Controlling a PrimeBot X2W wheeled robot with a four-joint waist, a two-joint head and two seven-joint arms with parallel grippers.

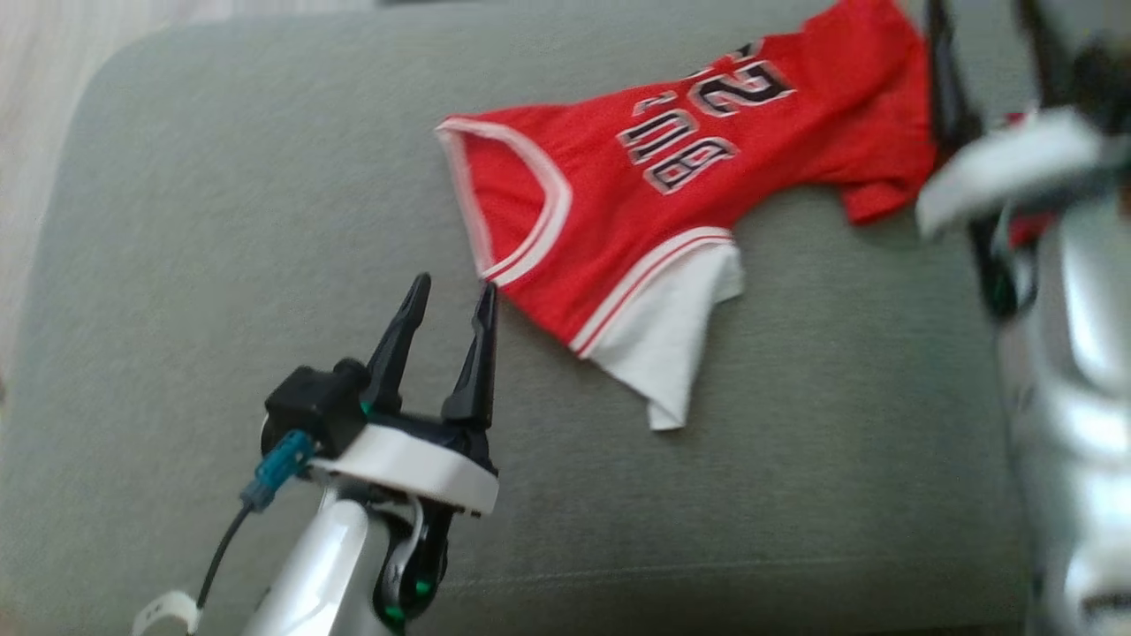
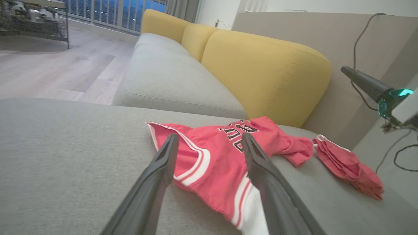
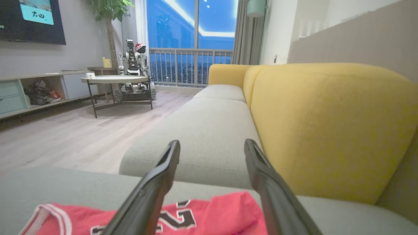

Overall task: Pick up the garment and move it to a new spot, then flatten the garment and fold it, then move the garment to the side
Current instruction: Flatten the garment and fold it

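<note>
L end effector (image 1: 455, 284) wide open, empty, tip beside garment (image 1: 618, 221) collar

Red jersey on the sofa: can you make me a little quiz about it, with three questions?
1. True or false: the left gripper is squeezing the red jersey.
2. What colour is the backrest behind the jersey? A yellow, B blue, C black.
3. One word: what colour is the seat cushion under the jersey?
Key: 1 false, its fingers stand open beside the neckline; 2 A; 3 grey.
</note>
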